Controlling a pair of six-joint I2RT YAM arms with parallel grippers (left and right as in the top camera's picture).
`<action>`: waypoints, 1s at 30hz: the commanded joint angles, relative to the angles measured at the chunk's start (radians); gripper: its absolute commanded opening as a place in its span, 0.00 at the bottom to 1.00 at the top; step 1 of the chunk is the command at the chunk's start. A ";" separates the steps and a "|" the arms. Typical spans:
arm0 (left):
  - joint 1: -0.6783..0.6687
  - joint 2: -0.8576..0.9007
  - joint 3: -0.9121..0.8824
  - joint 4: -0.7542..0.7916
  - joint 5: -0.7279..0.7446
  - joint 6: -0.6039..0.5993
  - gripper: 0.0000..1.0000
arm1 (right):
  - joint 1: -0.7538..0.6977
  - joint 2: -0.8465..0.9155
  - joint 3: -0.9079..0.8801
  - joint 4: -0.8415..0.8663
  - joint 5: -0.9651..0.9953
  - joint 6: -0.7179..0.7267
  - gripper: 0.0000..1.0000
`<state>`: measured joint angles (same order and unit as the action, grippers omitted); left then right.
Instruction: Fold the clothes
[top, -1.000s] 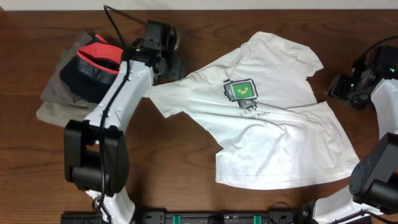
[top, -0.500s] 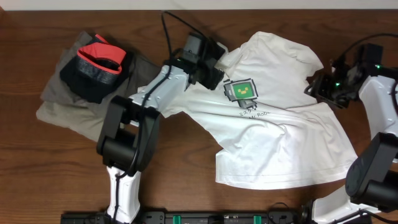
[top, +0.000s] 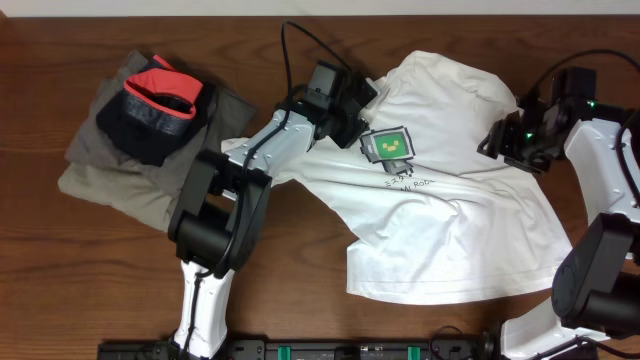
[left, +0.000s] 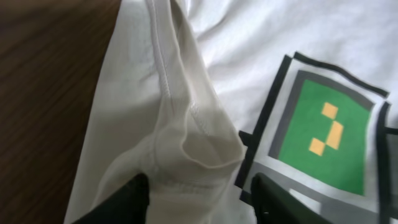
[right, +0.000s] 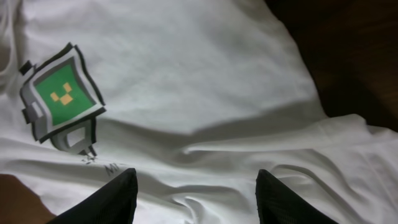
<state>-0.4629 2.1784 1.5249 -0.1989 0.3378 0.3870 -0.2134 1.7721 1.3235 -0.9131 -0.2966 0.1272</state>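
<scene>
As the left end effector (left: 199, 198), spread, is straddling a raised fold of the T-shirt (top: 450, 220) and the right end effector (right: 196, 199) is hovering spread, pinching is probably coming next.

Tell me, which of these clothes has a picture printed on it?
The white T-shirt spread out at centre-right: it bears a green-and-black square print. The grey garment and the black-and-red one piled at the left show no picture.

Dark brown wood-grain table (top: 90, 260) beneath T-shirt, spreading out on every side. Pale wall strip (top: 120, 5) beyond gripper, past table's far edge. Light soft, even.
</scene>
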 joint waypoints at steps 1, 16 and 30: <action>0.000 0.006 0.006 0.016 0.010 0.017 0.46 | 0.012 -0.001 0.006 -0.002 0.023 -0.009 0.59; 0.107 -0.020 0.079 0.037 -0.106 -0.042 0.06 | 0.012 -0.001 -0.013 -0.022 0.039 -0.009 0.61; 0.207 -0.022 0.089 0.032 -0.019 -0.098 0.27 | 0.005 -0.001 -0.302 0.073 0.035 0.013 0.59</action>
<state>-0.2451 2.1807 1.5978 -0.1577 0.2142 0.3244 -0.2134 1.7721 1.0340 -0.8555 -0.2680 0.1398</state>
